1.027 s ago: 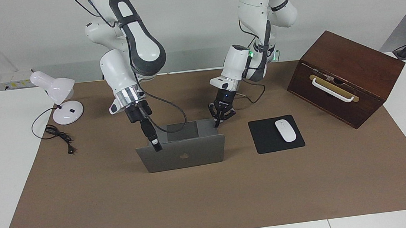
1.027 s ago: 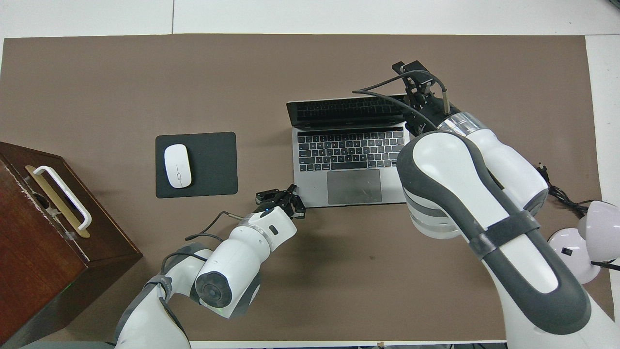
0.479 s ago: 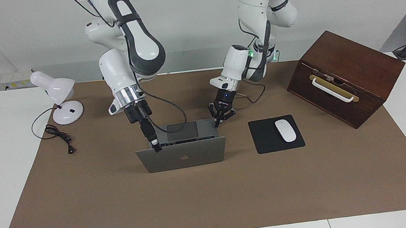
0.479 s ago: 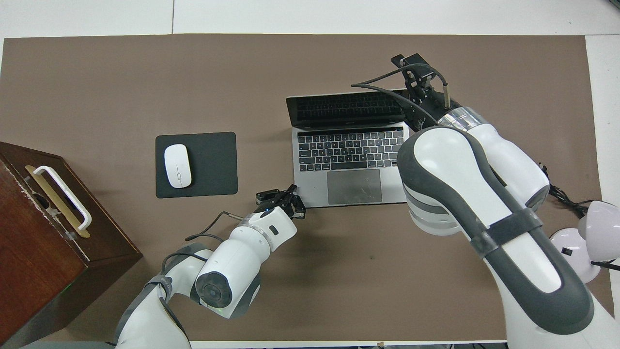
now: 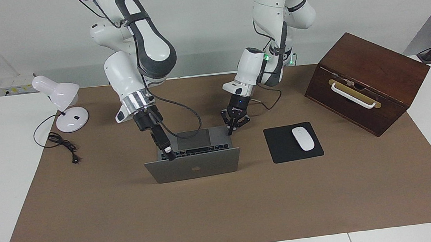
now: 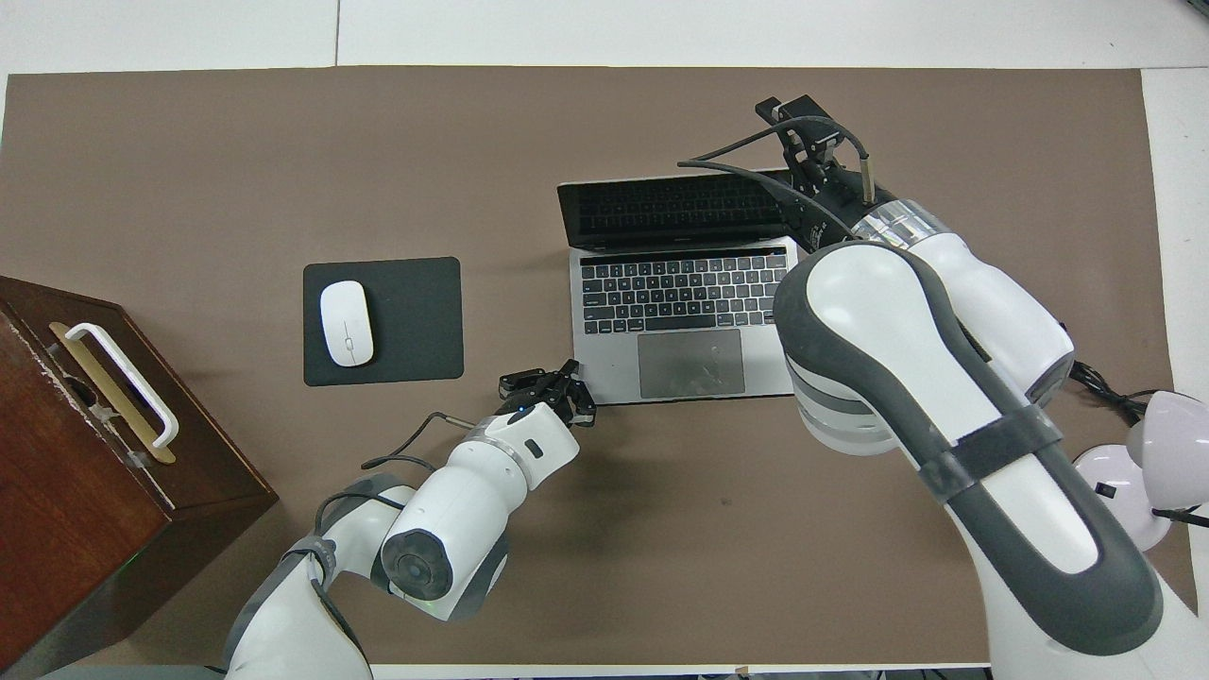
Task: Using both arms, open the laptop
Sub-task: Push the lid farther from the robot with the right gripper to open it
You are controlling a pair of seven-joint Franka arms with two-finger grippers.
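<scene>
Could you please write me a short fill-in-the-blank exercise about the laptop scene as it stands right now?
1. The laptop lid stands ____, showing its keys.
2. The left gripper, fingertips shut, presses a corner of the laptop's ____.
3. The white mouse rests on a black ____.
4. The right gripper is at the upper edge of the laptop's ____.

Missing words: open; base; mouse pad; lid
</scene>
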